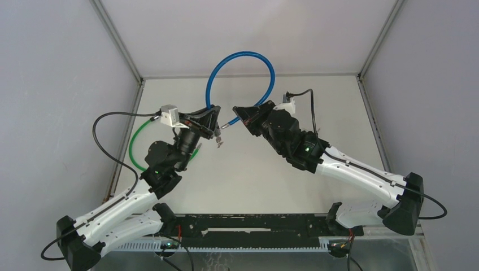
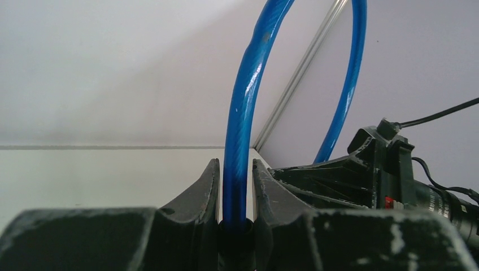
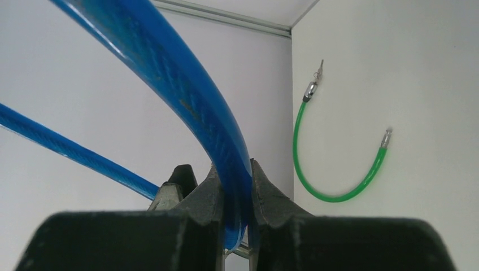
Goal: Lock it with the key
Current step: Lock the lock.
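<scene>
A blue cable lock (image 1: pixel 240 56) arches high above the table between my two grippers. My left gripper (image 1: pixel 212 121) is shut on one end of it, where the blue cable (image 2: pixel 240 113) runs into a black lock body between the fingers (image 2: pixel 206 186). A small key bunch (image 1: pixel 218 140) dangles just below that end. My right gripper (image 1: pixel 240 113) is shut on the cable's (image 3: pixel 186 84) other end, and that end's metal tip (image 1: pixel 226 125) points left toward the left gripper, a short gap away. Whether a key sits in the lock body is hidden.
A green cable lock (image 1: pixel 134 148) lies curved on the table behind the left arm and also shows as a green cable (image 3: pixel 333 195) with metal ends in the right wrist view. Grey walls with metal rails (image 1: pixel 121 45) close in the table. The right arm (image 2: pixel 367 169) is close beside the left gripper.
</scene>
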You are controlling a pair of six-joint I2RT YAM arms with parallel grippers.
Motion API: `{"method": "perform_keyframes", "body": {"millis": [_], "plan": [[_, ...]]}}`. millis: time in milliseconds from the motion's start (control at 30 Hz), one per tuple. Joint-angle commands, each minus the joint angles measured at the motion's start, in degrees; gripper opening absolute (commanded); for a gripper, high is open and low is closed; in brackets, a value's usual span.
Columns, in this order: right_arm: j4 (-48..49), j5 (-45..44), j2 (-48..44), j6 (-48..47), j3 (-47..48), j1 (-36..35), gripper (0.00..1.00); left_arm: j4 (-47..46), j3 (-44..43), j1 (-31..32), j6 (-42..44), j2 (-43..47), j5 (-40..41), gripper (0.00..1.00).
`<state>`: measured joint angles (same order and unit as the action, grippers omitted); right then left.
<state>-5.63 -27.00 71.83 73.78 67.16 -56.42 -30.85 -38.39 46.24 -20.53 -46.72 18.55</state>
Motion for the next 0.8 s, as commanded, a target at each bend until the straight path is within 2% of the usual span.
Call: {"method": "perform_keyframes", "body": {"millis": [0, 667, 767], "plan": [[1.1, 1.9, 0.4, 2.6, 3.7, 0.6, 0.0, -2.6, -3.9, 0.6, 2.8, 1.0, -2.8, 0.0], [-3.7, 1.4, 2.4, 8.7, 4.6, 1.6, 0.0, 2.0, -5.7, 0.6, 11.6, 0.4, -7.1, 0.0], [-7.0, -0.1, 2.7, 9.7, 6.2, 1.6, 0.0, 2.2, -5.1, 0.6, 12.5, 0.6, -7.7, 0.0]]}}
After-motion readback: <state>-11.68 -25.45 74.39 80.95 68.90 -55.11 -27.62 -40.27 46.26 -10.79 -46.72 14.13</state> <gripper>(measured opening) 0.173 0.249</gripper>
